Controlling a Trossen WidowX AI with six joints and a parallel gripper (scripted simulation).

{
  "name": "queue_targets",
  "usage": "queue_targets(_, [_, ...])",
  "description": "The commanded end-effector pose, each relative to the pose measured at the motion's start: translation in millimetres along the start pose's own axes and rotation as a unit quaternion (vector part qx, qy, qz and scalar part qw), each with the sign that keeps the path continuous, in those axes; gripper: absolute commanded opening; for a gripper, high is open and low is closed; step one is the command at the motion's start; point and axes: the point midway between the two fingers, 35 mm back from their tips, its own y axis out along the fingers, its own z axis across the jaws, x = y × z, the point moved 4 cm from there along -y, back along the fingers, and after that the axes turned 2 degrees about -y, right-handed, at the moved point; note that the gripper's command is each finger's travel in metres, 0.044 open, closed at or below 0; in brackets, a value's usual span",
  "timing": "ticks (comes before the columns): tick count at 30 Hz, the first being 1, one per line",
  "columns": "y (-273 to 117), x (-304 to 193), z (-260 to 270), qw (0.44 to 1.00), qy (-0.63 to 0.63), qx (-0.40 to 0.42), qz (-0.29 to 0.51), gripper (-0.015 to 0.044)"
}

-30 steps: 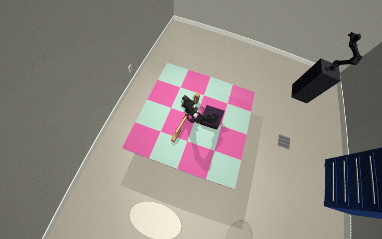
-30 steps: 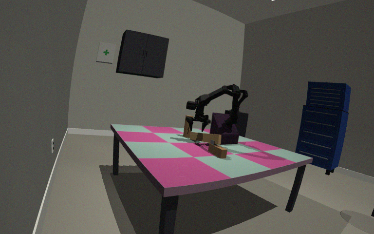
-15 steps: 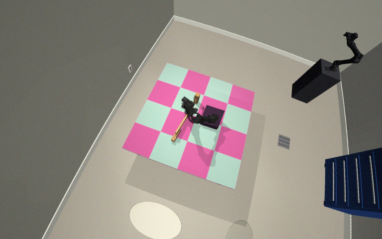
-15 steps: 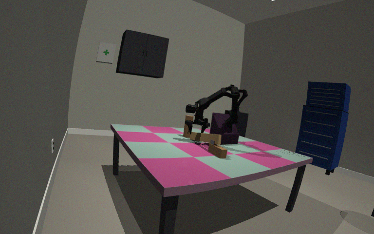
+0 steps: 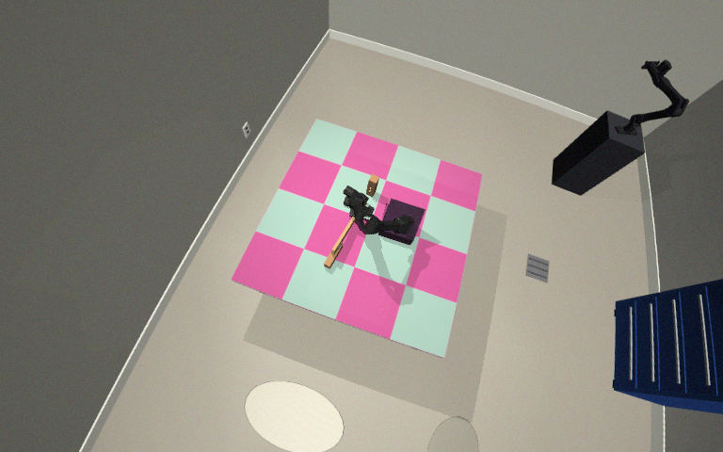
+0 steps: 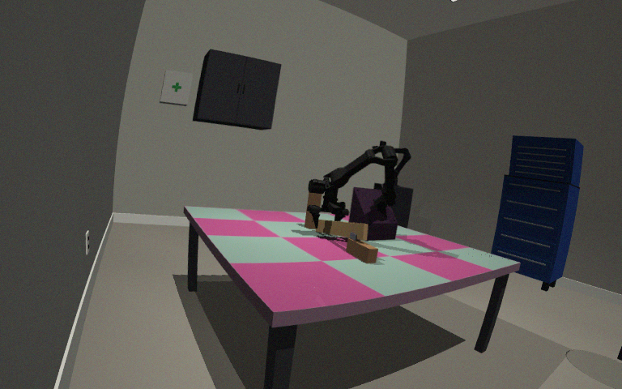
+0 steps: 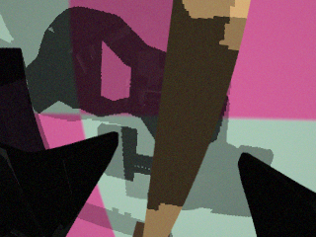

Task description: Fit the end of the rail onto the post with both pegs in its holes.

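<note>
My gripper (image 5: 356, 201) (image 6: 328, 219) (image 7: 180, 149) is wide open, nothing held, pointing down above the near end of the bed rail (image 5: 344, 234) (image 6: 342, 228) (image 7: 190, 109). In wrist view, rail runs between the fingertips. Post (image 5: 372, 185) (image 6: 313, 206) stands just beyond the gripper; footboard block (image 5: 329, 261) (image 6: 361, 250) sits on the opposite side.
</note>
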Motion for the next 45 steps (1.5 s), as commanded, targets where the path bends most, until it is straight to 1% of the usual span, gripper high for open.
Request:
queue_targets(1, [9.0, -0.8, 4.8, 1.000, 0.007, 0.007, -0.003, 0.0440])
queue_targets(3, [9.3, -0.8, 4.8, 1.000, 0.007, 0.007, -0.003, 0.0440])
queue_targets(18, [9.3, -0.8, 4.8, 1.000, 0.007, 0.007, -0.003, 0.0046])
queue_targets(25, [9.3, -0.8, 4.8, 1.000, 0.007, 0.007, -0.003, 0.0000])
queue_targets(45, [4.3, -1.3, 4.6, 1.000, 0.007, 0.006, -0.003, 0.0000])
